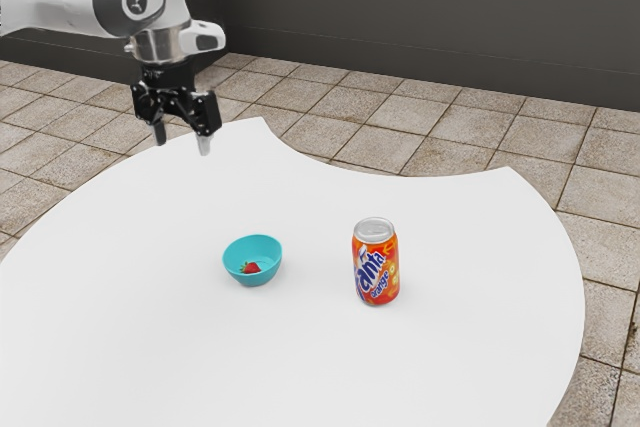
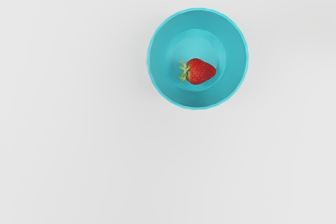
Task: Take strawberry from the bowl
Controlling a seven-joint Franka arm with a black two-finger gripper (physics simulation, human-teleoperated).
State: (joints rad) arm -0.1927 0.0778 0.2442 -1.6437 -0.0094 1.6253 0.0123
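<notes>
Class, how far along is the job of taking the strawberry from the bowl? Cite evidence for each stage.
Done: nothing visible; the strawberry lies inside the turquoise bowl.
In hand: nothing; the gripper is open and empty, raised well away from the bowl.
Left: the whole job, namely reaching into the bowl, closing on the strawberry and lifting it out.

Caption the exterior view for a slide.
Black two-finger gripper open and empty; red strawberry inside round turquoise bowl, orange metal Fanta can standing nearby on white curved-edged table.
</notes>
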